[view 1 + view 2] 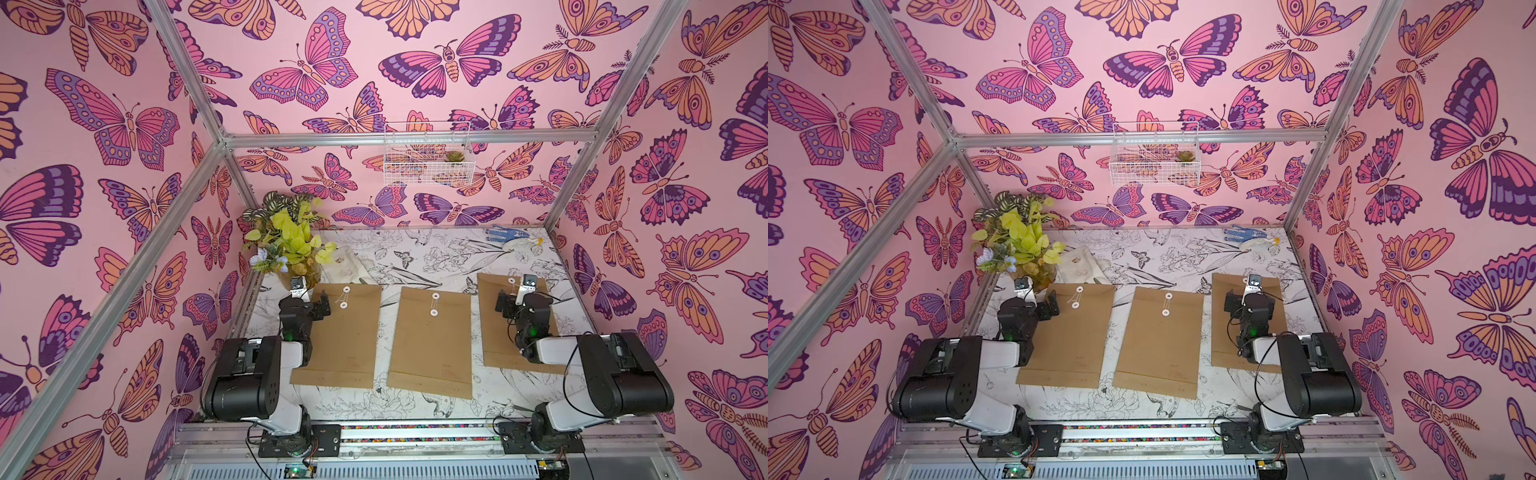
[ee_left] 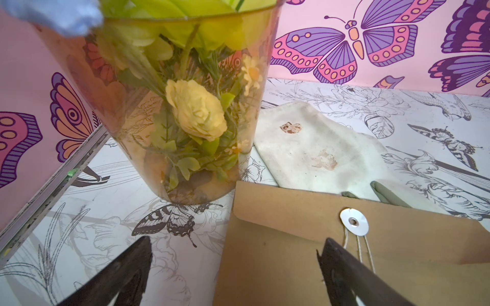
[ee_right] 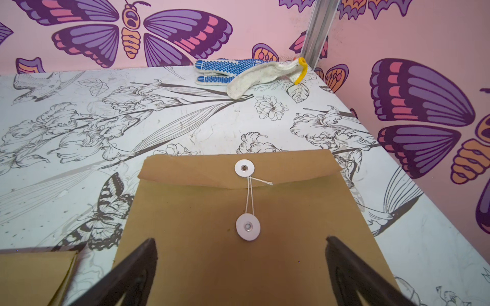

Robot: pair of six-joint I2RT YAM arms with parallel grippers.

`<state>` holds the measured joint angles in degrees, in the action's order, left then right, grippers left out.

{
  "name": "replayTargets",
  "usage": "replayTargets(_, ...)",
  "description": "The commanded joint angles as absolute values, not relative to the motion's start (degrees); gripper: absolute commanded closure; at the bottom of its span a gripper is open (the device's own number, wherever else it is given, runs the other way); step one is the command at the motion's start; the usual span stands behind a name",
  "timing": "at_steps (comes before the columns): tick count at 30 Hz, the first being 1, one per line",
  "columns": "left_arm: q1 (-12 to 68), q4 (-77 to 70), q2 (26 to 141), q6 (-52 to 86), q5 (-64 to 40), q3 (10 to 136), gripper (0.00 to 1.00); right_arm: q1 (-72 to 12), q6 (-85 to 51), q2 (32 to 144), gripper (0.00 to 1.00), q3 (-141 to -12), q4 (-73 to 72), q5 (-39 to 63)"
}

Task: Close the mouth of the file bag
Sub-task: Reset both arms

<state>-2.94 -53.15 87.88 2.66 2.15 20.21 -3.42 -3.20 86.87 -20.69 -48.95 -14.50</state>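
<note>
Three file bags [image 1: 432,345] lie flat on the table [image 1: 436,257]. The left gripper [image 2: 237,239] hovers over a corner of the left bag [image 1: 345,332], the right gripper [image 3: 240,238] over the right bag [image 3: 198,212] (both spread wide, holding nothing).

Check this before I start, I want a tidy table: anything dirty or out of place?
The white cloth beside the vase has brownish stains, and its near end meets the left envelope's top edge. A work glove lies in the far right corner. Nothing looks spilled or torn.
</note>
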Motion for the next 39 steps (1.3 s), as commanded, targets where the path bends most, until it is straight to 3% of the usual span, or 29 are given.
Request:
replayTargets(1, -3.0, -54.1, 88.0, 3.0, 2.3, 19.5, 0.00, -3.1, -3.9, 86.2, 0.01, -22.2, -47.7, -14.6)
replayTargets(16, -2.9, -54.1, 88.1, 3.0, 2.4, 19.5, 0.00, -3.0, -4.0, 86.2, 0.01, -22.3, -47.7, -14.6)
replayTargets(19, -2.9, -54.2, 88.1, 3.0, 2.4, 19.5, 0.00, -3.1, -1.4, 84.4, 0.01, -21.0, -51.8, -9.1)
replayTargets(21, -2.9, -54.2, 88.1, 3.0, 2.4, 19.4, 0.00, -9.4, 5.0, 70.4, 0.01, -25.4, -29.4, -8.4)
replayTargets(23, -2.9, -54.3, 88.1, 2.9, 2.4, 19.5, 0.00, -11.2, 5.1, 62.9, 0.01, -28.6, -19.8, -4.5)
replayTargets(25, -2.9, -54.2, 88.1, 2.9, 2.5, 19.5, 0.00, -11.1, 6.9, 61.4, 0.01, -29.4, -14.3, -19.5)
replayTargets(26, -2.9, -54.2, 88.1, 2.9, 2.5, 19.5, 0.00, -10.0, 5.6, 61.4, 0.01, -28.6, -16.0, -22.5)
replayTargets(29, -2.8, -54.2, 88.1, 2.9, 2.6, 19.5, 0.00, -8.1, 0.3, 62.0, 0.01, -26.0, -23.3, -9.4)
replayTargets(39, -2.8, -54.2, 88.1, 3.0, 2.5, 19.5, 0.00, -6.7, -1.2, 67.6, 0.01, -25.2, -27.1, -13.8)
